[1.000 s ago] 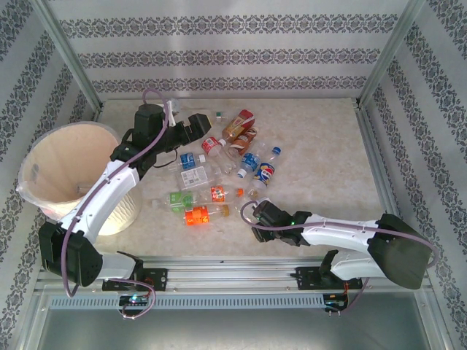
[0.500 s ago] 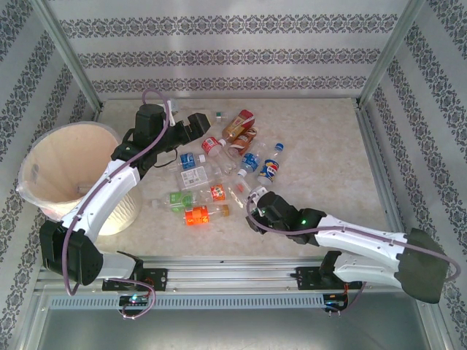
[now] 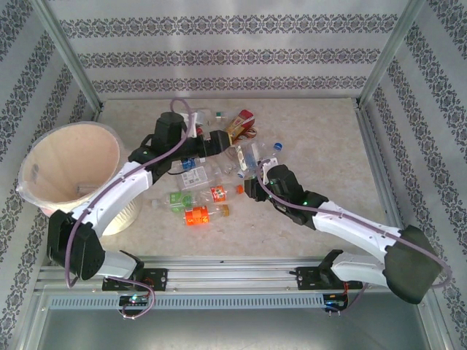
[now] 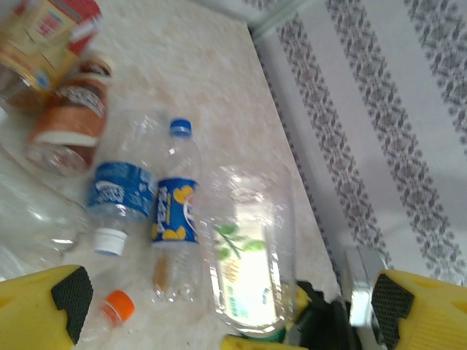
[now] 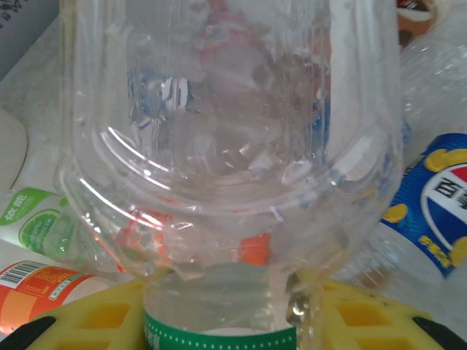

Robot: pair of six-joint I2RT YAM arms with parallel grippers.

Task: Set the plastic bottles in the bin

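Above table [image 3: 328, 131] | R claw [image 3: 253, 186] clamped on clear btl [image 5: 219, 146] neck | L claw [image 3: 219, 138] spread wide

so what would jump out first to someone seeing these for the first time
The clear bottle looms in the right wrist view, its green-banded neck clamped in the right gripper. From above, a jumble of plastic bottles lies mid-table, and the big cream bin stands at the left edge.

blue-label bottle [image 5: 432, 215]: Pepsi globe, "百" (rest cut off) | orange-label bottle [image 5: 38, 289]: barcode, digits unreadable
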